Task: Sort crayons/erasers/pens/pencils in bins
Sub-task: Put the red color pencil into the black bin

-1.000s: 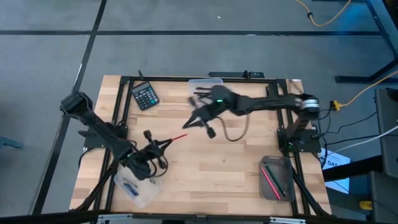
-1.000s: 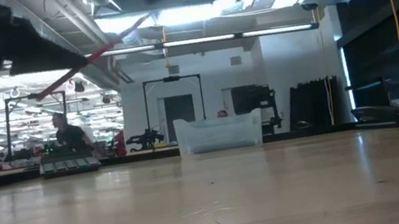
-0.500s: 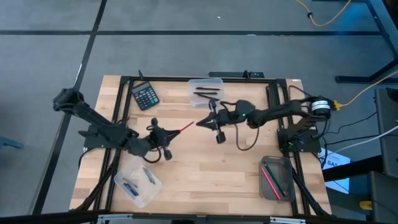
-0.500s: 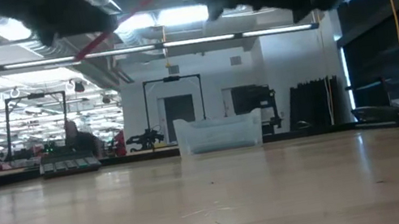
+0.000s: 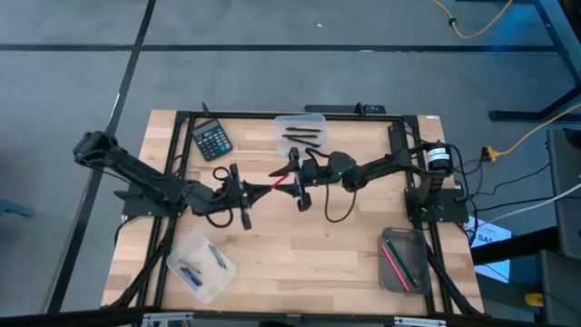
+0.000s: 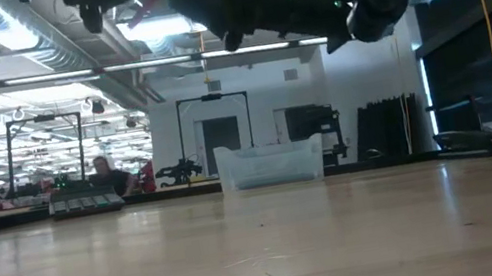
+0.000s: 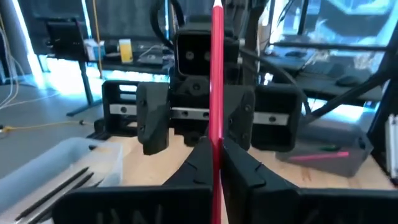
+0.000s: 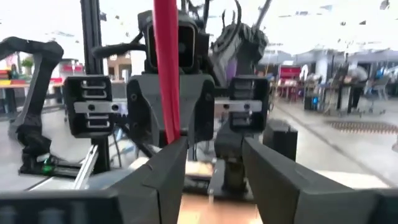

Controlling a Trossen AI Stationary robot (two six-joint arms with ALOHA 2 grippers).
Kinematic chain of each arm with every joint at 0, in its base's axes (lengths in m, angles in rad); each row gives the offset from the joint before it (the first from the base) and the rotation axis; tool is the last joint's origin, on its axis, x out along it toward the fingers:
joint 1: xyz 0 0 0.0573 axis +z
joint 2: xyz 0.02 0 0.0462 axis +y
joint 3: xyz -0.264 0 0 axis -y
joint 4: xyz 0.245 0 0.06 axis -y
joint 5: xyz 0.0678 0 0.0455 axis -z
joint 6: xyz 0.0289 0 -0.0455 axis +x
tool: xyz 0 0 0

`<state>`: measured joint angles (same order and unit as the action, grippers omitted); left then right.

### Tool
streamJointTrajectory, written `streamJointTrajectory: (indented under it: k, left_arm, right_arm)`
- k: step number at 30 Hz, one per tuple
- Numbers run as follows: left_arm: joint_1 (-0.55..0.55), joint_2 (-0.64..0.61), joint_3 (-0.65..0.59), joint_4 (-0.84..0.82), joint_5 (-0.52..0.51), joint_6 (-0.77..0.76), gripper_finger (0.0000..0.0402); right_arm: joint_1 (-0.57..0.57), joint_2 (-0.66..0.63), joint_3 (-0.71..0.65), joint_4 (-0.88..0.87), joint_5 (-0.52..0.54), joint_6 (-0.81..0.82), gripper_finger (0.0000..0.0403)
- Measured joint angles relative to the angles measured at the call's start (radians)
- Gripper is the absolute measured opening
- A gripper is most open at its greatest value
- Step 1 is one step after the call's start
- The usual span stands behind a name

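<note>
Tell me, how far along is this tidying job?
Nearly finished, it seems. Dark sticks lie in the clear bin at the table's far edge, bluish ones in the clear bin near the left arm, and red and green ones in the dark bin. In hand: the left gripper holds a red pencil mid-air, its fingers shut on it, facing the open right gripper. I see no loose sticks on the table.

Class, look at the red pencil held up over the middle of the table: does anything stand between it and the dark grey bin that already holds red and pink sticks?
Nothing on the bare wooden tabletop does. The red pencil is clamped in the left gripper. The right gripper, jaws open, faces it at its far end. The dark grey bin sits by the table's right near corner.
</note>
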<state>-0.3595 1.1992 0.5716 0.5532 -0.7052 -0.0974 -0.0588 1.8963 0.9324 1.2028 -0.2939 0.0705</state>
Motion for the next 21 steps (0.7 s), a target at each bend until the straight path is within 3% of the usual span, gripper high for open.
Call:
streamJointTrajectory:
  k: [21]
  left_arm:
    - [-0.042, 0.005, 0.000, 0.096, -0.014, 0.084, 0.0002]
  right_arm:
    - [0.034, -0.019, -0.082, 0.163, 0.031, 0.028, 0.0170]
